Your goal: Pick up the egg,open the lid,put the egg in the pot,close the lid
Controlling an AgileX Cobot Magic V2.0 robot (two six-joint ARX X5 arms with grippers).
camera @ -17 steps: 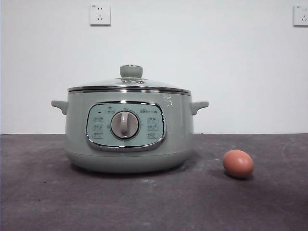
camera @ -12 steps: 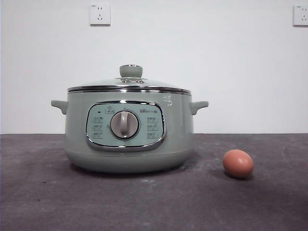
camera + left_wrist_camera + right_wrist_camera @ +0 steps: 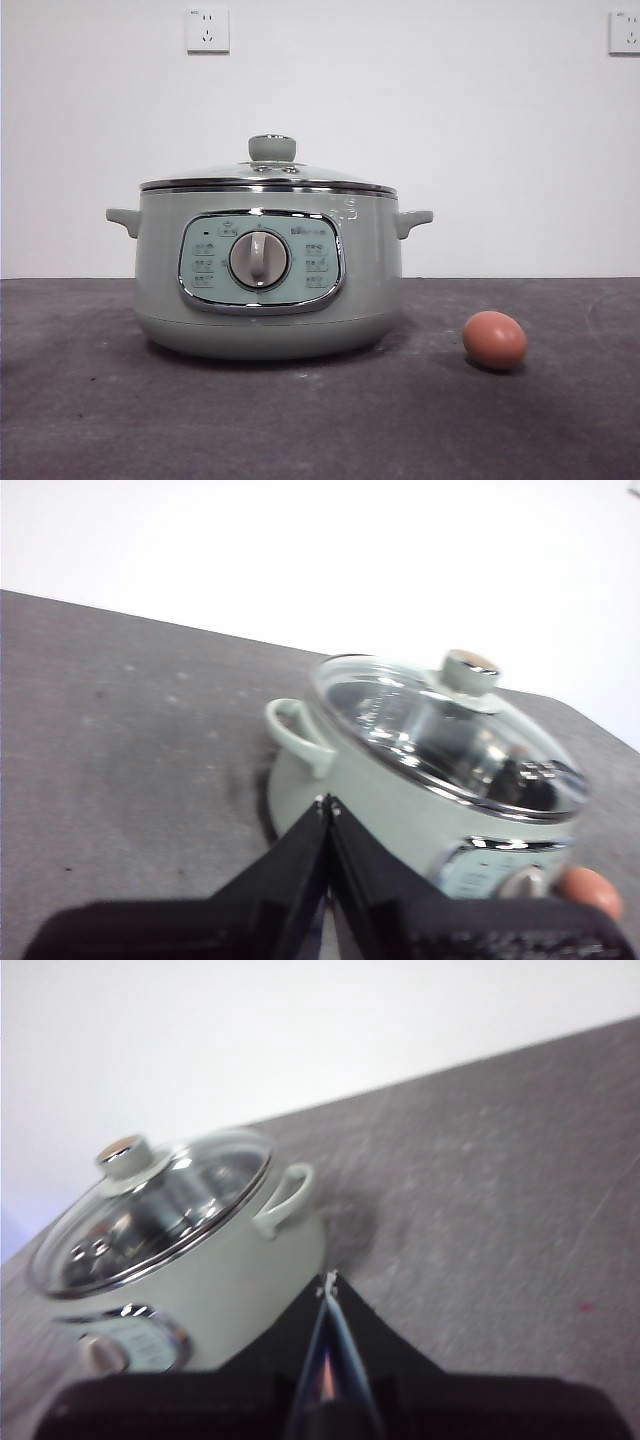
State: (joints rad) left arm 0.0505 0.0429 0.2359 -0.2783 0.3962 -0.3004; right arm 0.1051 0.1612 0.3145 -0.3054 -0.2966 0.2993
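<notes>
The pale green pot [image 3: 268,270] stands on the dark table with its glass lid [image 3: 268,177] seated on top, green knob upward. The reddish-brown egg [image 3: 494,340] lies on the table to the right of the pot, apart from it. In the left wrist view my left gripper [image 3: 328,802] is shut and empty, held away from the pot [image 3: 400,790] on its handle side; the lid [image 3: 450,730] and a sliver of the egg [image 3: 590,890] show there. My right gripper [image 3: 328,1280] is shut and empty too, off the pot's [image 3: 230,1280] other handle, lid [image 3: 150,1210] in place.
A white wall with two sockets [image 3: 207,30] stands behind the table. Dark grey table surface [image 3: 100,400] stretches on both sides of the pot. Neither arm shows in the front view.
</notes>
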